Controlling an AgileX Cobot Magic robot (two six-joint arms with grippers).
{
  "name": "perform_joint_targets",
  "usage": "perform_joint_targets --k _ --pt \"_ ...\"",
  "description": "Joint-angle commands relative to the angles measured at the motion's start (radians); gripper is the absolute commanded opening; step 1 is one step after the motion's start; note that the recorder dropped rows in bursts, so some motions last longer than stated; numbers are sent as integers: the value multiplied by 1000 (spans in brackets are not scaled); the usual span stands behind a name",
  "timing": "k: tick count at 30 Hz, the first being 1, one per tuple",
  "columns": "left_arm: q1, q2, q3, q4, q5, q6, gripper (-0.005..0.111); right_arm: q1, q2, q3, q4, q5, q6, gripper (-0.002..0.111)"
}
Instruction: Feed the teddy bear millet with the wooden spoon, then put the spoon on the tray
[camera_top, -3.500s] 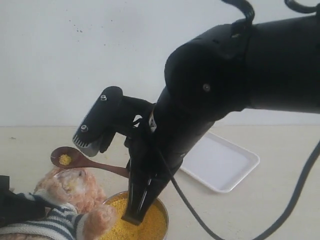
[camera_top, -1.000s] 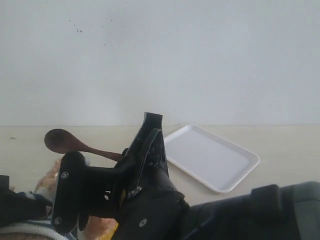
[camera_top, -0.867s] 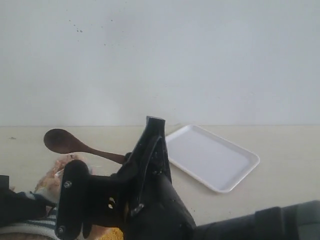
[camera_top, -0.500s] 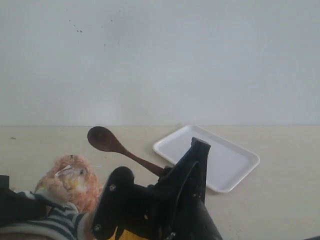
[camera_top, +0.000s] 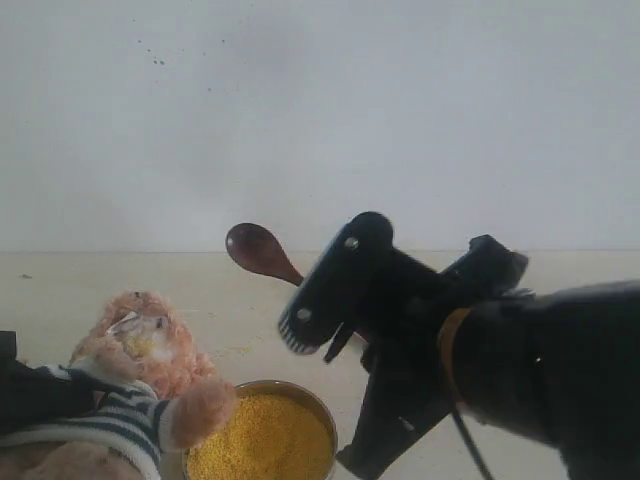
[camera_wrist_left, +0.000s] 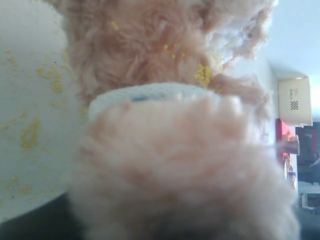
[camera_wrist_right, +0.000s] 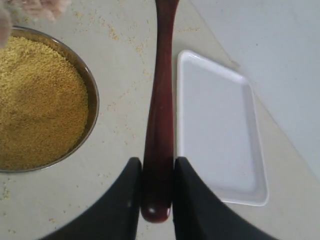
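Observation:
The teddy bear (camera_top: 140, 345) leans at the lower left, millet grains stuck on its muzzle. Its fur (camera_wrist_left: 165, 150) fills the left wrist view and hides my left gripper's fingers; the gripper's black body (camera_top: 30, 395) presses on its striped shirt. My right gripper (camera_wrist_right: 157, 175) is shut on the handle end of the wooden spoon (camera_wrist_right: 161, 100). The spoon's empty bowl (camera_top: 254, 250) hangs in the air, right of the bear's head. Millet (camera_wrist_right: 35, 100) fills the metal bowl (camera_top: 262, 440) beside the bear. The white tray (camera_wrist_right: 220, 125) lies just beyond the spoon handle; my right arm hides it in the exterior view.
Loose yellow grains (camera_wrist_right: 125, 90) are scattered on the beige table between bowl and tray and around the bear (camera_wrist_left: 30, 135). My bulky right arm (camera_top: 520, 370) covers the lower right of the exterior view. A plain white wall stands behind.
My right gripper has carried the spoon from above the bear's head to the right. The spoon's bowl is now empty, and the arm now covers the tray.

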Motion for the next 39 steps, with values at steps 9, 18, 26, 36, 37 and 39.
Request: perform_joint_targets --k 9,18,26,36,37,39 --pt "1 -12 -75 -199 -14 152 4 -79 -54 -185 628 278 -635 0" --pt "1 -10 -121 -199 -47 148 4 -79 18 -418 720 435 -817 0" --pt "1 -10 -121 -199 -133 144 4 -79 332 -661 715 686 -1085 0" --pt "1 -10 -121 -199 -145 144 4 -66 402 -662 913 686 -1228 0" --pt "1 -10 -121 -199 -145 144 4 -66 402 -662 908 686 -1228 0" --pt "1 -10 -121 -199 -145 149 4 -66 402 -660 891 686 -1233 0"
